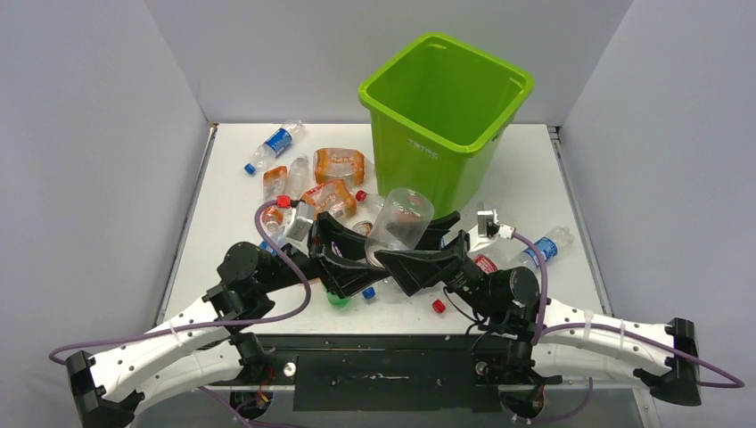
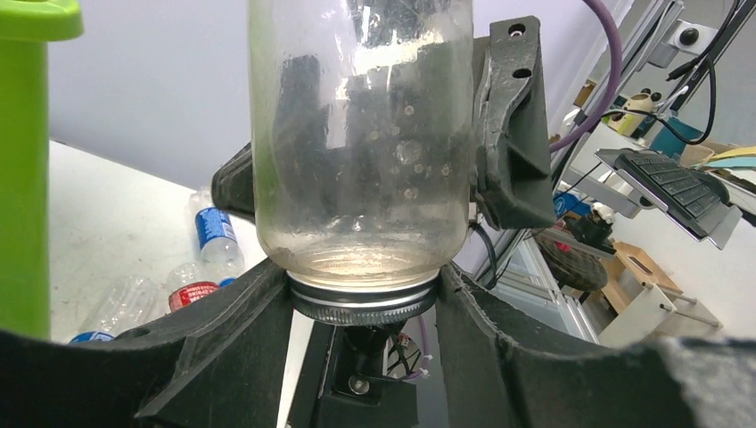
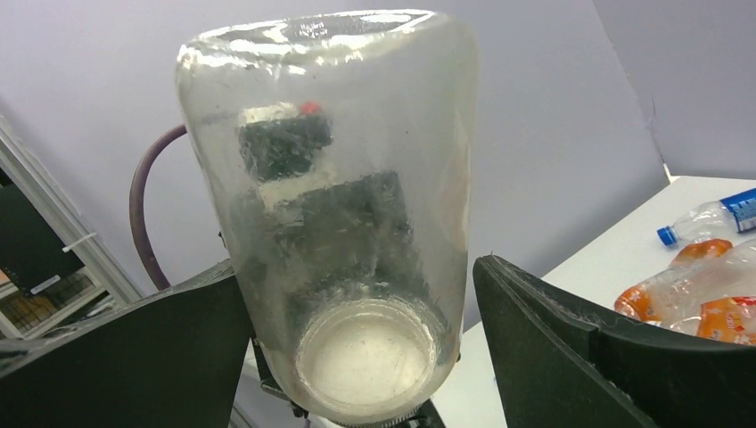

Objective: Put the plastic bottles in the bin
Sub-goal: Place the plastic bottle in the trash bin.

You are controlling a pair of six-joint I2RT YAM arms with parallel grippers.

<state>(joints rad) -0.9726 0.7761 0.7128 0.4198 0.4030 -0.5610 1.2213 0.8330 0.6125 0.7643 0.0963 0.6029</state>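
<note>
From the top view, the green bin [image 1: 428, 152] stands at the back of the white table [image 1: 544, 187]. The plastic bottles [image 1: 312, 192] lie in a heap on the table, just left of the bin. One with a blue label [image 1: 276, 143] lies farther back on the left. Another bottle [image 1: 546, 248] lies on the right side. All of them are outside the bin. The left gripper [image 1: 361, 254] and the right gripper [image 1: 410, 250] meet in front of the bin. A clear jar [image 1: 398, 225] sits tilted between them, up off the table. A few bottle caps [image 1: 439, 306] show near the front edge.

In the left wrist view, the left gripper [image 2: 361, 308] holds the clear jar [image 2: 361, 134] by the metal ring [image 2: 361, 310] at its neck. Both fingers press on the ring. The bin's wall [image 2: 22, 178] is at the far left. Three bottles [image 2: 214, 236] lie on the table behind.

In the right wrist view, the right gripper [image 3: 357, 294] is spread wide around the jar [image 3: 330, 134]. One finger [image 3: 535, 339] stands apart from the jar. Some orange bottles [image 3: 686, 290] and a blue-capped one [image 3: 713, 218] lie on the table at the right.
</note>
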